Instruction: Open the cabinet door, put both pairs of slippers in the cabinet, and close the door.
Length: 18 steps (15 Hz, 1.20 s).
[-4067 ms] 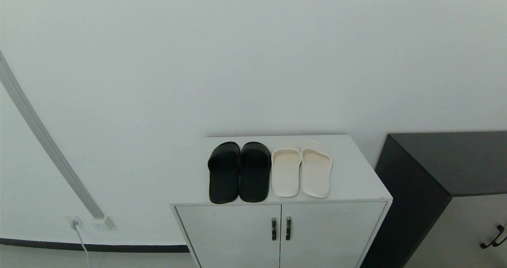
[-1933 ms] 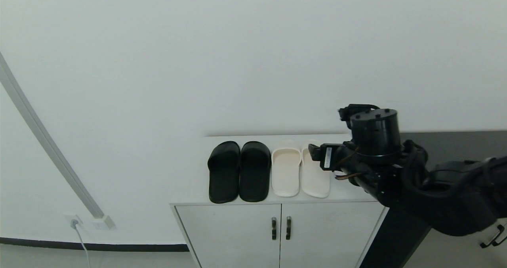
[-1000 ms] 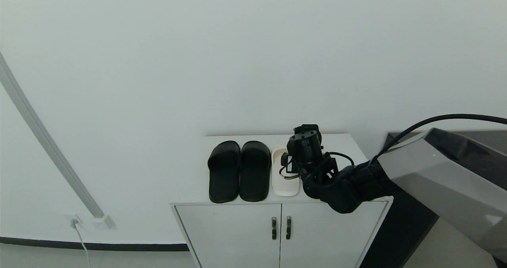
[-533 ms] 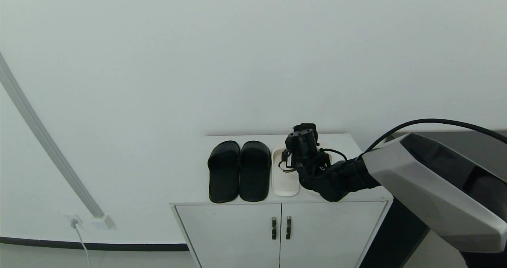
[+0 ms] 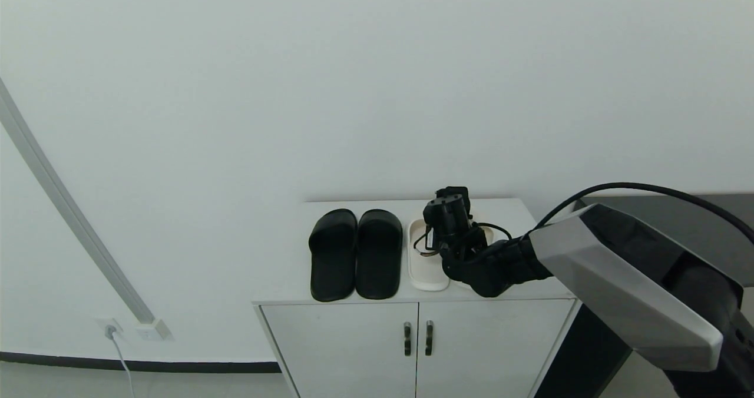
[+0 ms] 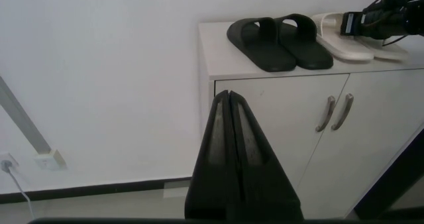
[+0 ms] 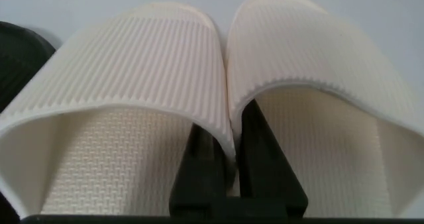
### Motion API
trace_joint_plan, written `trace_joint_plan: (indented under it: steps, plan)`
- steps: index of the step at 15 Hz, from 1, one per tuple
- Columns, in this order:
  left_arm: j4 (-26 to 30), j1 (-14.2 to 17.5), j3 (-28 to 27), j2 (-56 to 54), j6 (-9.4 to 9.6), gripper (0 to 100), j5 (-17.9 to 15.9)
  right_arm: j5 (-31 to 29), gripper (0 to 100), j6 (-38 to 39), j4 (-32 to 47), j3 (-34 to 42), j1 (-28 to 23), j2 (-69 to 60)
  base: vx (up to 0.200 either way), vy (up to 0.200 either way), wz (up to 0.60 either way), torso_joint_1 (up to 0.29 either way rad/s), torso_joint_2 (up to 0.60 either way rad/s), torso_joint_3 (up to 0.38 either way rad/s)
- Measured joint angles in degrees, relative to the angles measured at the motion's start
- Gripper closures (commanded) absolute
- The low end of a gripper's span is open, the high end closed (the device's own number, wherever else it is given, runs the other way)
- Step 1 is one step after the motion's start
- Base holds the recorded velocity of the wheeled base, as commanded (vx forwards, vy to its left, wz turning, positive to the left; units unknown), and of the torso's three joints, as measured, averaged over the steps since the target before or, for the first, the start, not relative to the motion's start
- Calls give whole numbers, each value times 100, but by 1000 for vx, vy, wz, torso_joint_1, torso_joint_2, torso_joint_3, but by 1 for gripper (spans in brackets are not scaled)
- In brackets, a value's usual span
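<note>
Two pairs of slippers lie side by side on top of the white cabinet (image 5: 283, 280): black slippers (image 5: 353, 256) to the left, white slippers (image 5: 425, 271) to the right. My right gripper (image 5: 450, 221) is over the white pair. In the right wrist view its fingers (image 7: 199, 164) reach under both straps, one in each slipper, with the white slippers' (image 7: 225, 85) inner walls pinched between them. Both cabinet doors are closed, handles (image 5: 418, 339) meeting in the middle. My left gripper (image 6: 230, 118) hangs shut and empty in front of the cabinet, left of the doors (image 6: 278, 124).
A dark cabinet (image 5: 730, 227) stands right of the white one. A grey cable duct (image 5: 59, 198) runs down the wall to an outlet (image 5: 109, 330) with a plugged cord at lower left.
My right arm swung in from the right, passed over the cabinet top and settled on the white pair. The left white slipper has shifted slightly to the right.
</note>
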Motion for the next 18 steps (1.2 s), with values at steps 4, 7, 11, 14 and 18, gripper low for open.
trace_joint_plan:
  steps: [4,7,11,14,18]
  plan:
    - [0,0,2,0,0,100,0,-30,100,0,-33,245,11,-224,0,0,0,0,0,0]
    - [0,0,2,0,7,100,0,60,100,-32,-227,1069,80,-852,0,0,0,0,0,0]
    - [0,-2,0,0,7,100,2,1078,100,-534,-1393,3170,288,-2091,0,0,0,0,0,0]
    - [0,0,0,0,16,100,0,2498,100,-906,-2038,4809,425,-3165,0,0,0,0,0,0]
    - [0,0,0,0,13,100,0,4528,100,-1035,-2130,6149,516,-4507,0,0,0,0,0,0]
